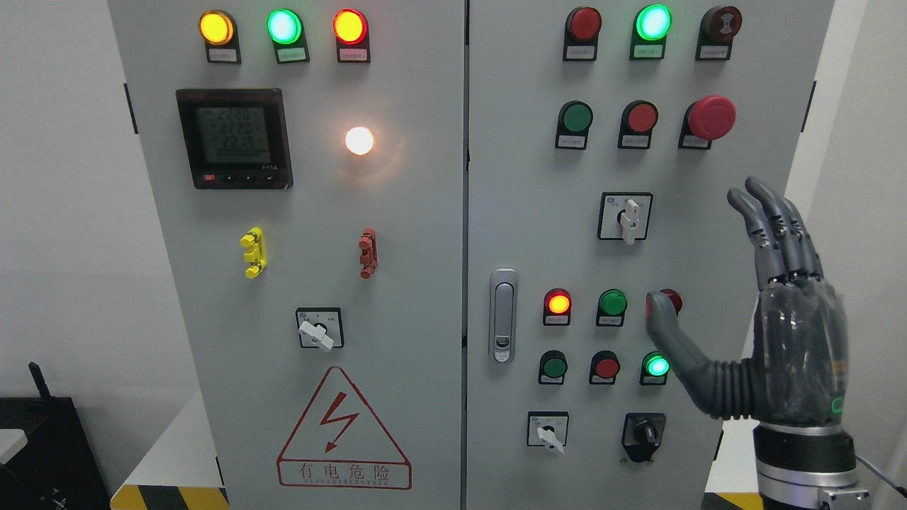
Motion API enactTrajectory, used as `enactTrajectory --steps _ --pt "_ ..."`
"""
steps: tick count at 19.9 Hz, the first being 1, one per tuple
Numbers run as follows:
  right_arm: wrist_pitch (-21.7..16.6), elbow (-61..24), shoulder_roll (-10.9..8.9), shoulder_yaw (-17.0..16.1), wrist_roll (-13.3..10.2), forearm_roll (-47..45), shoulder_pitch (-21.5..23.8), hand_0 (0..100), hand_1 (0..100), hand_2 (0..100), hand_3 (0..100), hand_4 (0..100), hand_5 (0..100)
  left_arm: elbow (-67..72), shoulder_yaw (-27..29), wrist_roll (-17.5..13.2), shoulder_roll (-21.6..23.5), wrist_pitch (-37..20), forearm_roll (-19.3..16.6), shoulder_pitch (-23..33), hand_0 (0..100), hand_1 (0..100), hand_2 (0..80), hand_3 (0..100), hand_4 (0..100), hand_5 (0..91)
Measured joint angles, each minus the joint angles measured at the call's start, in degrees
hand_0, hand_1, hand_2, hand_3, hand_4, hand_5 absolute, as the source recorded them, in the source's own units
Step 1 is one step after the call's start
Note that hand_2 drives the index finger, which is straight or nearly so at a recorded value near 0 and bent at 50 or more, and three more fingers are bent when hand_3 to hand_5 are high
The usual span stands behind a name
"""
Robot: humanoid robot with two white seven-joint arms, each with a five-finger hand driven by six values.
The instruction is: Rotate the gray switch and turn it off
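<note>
1. Nearest the camera is the right hand (779, 312), rising from the lower right corner in front of the cabinet's right door (531, 177). Its four fingers (772, 227) point up, pressed side by side, and the thumb (673, 340) sticks out to the left. It grips nothing; whether the thumb tip touches the panel cannot be told.
2. At the far left, a black box (42, 446) sits low beside the cabinet.
3. On the left door (177, 283), top row: a yellow lamp (217, 27), a green lamp (284, 26) and a red lamp (350, 26), all lit.
4. Below them is a meter (234, 138) with a lit screen, and to its right a glowing white lamp (359, 140).
5. Lower down are a yellow clip (254, 253) and a red clip (368, 253), then a white rotary switch (317, 331) with its handle pointing down and to the right, above a red warning triangle (344, 432).
6. A metal latch (503, 315) sits at the left edge of the right door.
7. The gray switch (628, 218) sits mid-height on the right door, its pale handle pointing straight down. It is up and to the left of the thumb, clear of the hand.
8. The thumb tip partly covers a red button (671, 299); a lit green button (656, 365) shows just beneath the thumb.
9. In the bottom row are a small white switch (549, 431) and a black knob (643, 432).
</note>
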Motion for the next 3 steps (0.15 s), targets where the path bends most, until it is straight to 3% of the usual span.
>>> enactTrajectory --steps 3 --pt "0.0 0.0 0.01 0.0 -0.2 0.0 -0.1 30 36 7 13 3 0 0.0 0.0 0.0 0.0 0.0 0.0 0.0 12 39 0.0 0 0 0.0"
